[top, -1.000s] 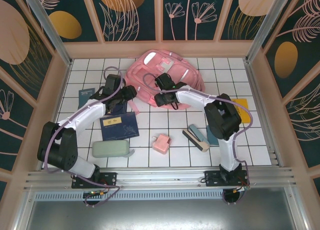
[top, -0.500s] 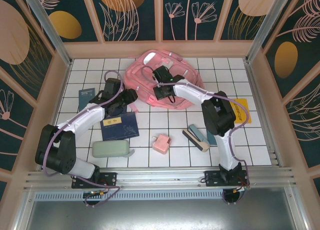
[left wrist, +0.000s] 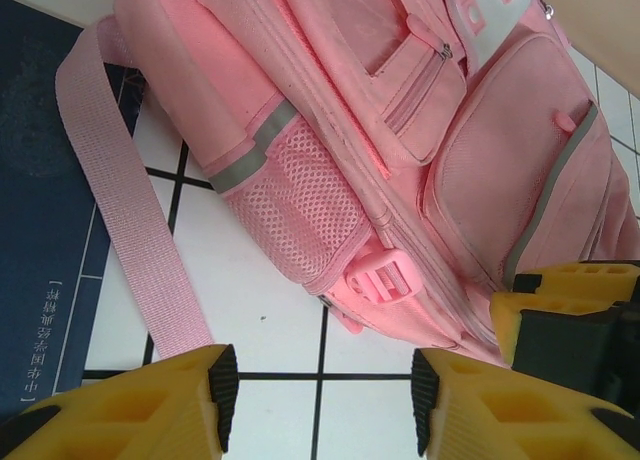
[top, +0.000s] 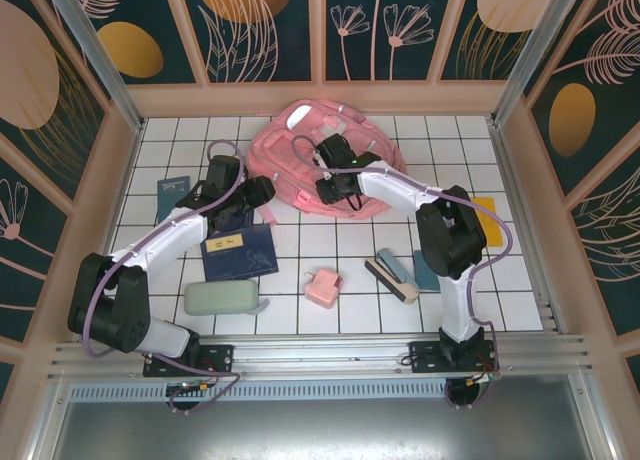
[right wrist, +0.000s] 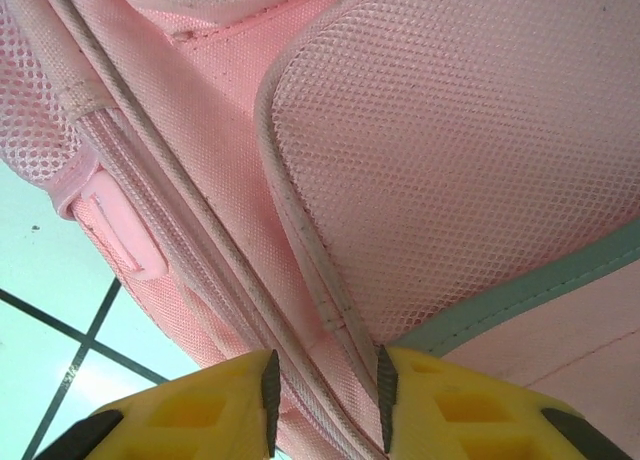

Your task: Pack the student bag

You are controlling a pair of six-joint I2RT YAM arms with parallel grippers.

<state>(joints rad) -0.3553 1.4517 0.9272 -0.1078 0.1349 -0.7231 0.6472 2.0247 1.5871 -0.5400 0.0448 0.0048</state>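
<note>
The student bag (top: 325,150), a big pink backpack with silvery stripes, lies at the back middle of the tiled table. My left gripper (top: 256,193) is at its left near corner. In the left wrist view that gripper (left wrist: 320,400) stands open over bare white tile, just short of the bag's (left wrist: 420,150) mesh side pocket and pink buckle (left wrist: 385,280). A pink strap (left wrist: 125,210) runs past its left finger. My right gripper (top: 336,187) rests on the bag's near edge. Close up, the right gripper (right wrist: 325,400) is open, its pads astride a piped seam (right wrist: 310,270) of the bag (right wrist: 450,130).
A dark blue book (top: 238,252) lies under my left arm, with a pale green case (top: 222,298) in front of it. A small pink box (top: 323,286), a teal and tan pair of items (top: 392,277), a yellow item (top: 485,215) and a dark booklet (top: 172,192) lie around.
My right gripper has stayed at the bag's near edge. The left arm has hardly moved.
</note>
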